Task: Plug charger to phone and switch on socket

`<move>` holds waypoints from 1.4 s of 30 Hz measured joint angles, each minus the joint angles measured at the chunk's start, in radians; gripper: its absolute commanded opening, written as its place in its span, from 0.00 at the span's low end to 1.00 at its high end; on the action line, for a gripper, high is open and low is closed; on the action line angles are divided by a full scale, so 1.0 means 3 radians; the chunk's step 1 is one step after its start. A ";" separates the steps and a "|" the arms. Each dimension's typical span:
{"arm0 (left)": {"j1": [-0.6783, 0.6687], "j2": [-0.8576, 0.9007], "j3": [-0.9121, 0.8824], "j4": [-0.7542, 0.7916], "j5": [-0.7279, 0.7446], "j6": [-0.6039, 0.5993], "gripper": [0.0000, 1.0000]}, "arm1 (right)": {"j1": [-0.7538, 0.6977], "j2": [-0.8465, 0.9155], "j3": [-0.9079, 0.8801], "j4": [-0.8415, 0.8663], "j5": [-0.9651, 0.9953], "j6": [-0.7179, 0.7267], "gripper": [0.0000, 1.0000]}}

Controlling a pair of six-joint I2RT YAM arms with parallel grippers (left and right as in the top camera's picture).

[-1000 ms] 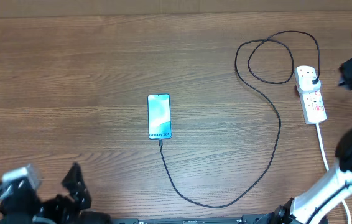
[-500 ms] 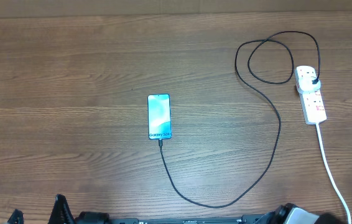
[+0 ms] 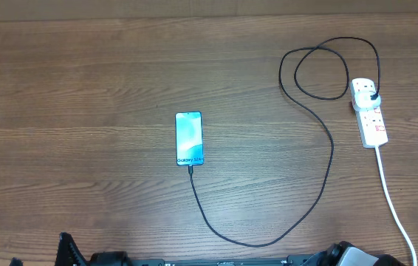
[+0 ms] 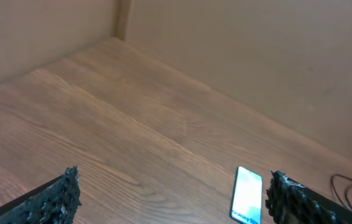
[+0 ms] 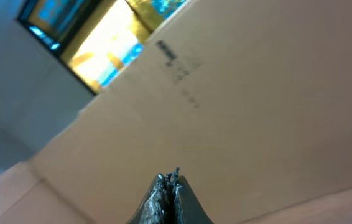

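Left fingers (image 4: 58, 199) are standing spread, empty. The phone (image 3: 189, 138) is lying mid-tabletop (image 3: 83, 89), the charger (image 3: 331, 159) seemingly joining it to the socket (image 3: 369, 118). Right fingers (image 5: 163, 196) are pressing together, empty; parking well likely means avoiding the cable.

the left gripper (image 4: 175, 183) is showing two black fingers (image 4: 55, 200) coated in a rough, pebbled texture. the right gripper (image 5: 170, 182) is showing the same dark grainy tips, jagged at the ends. overhead, a black pointed part (image 3: 65, 250) and a white rounded housing (image 3: 357, 258) are peeking in.
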 measured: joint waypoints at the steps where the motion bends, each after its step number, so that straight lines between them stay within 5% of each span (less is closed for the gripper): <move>1: 0.0031 0.0000 0.0000 0.0000 0.0000 0.0000 1.00 | 0.0000 -0.0008 0.0042 -0.0001 -0.0043 0.0039 0.04; 12: 0.0056 -0.0479 0.0001 -0.0013 -0.0001 0.0000 1.00 | 0.0000 -0.0093 0.0093 -0.0429 -0.0181 0.0053 0.04; 19: 0.0055 -0.0608 0.0057 -0.0614 0.0000 -0.0008 1.00 | 0.0015 -0.0165 0.0093 -0.0436 -0.0188 -0.0024 0.04; 26: 0.0055 -0.0608 0.0057 -0.0863 -0.0001 -0.0052 1.00 | 0.0518 -0.0497 0.0041 -0.0464 0.0010 -0.0322 0.04; 36: 0.0055 -0.0608 0.0057 -0.0804 0.0000 -0.0092 1.00 | 0.1099 -0.1699 -0.0949 0.0011 0.0940 -0.0613 0.04; 42: 0.0055 -0.0608 -0.0088 -0.0235 -0.0014 -0.0281 1.00 | 0.1101 -0.2124 -0.1469 0.0371 0.1083 -0.0665 0.04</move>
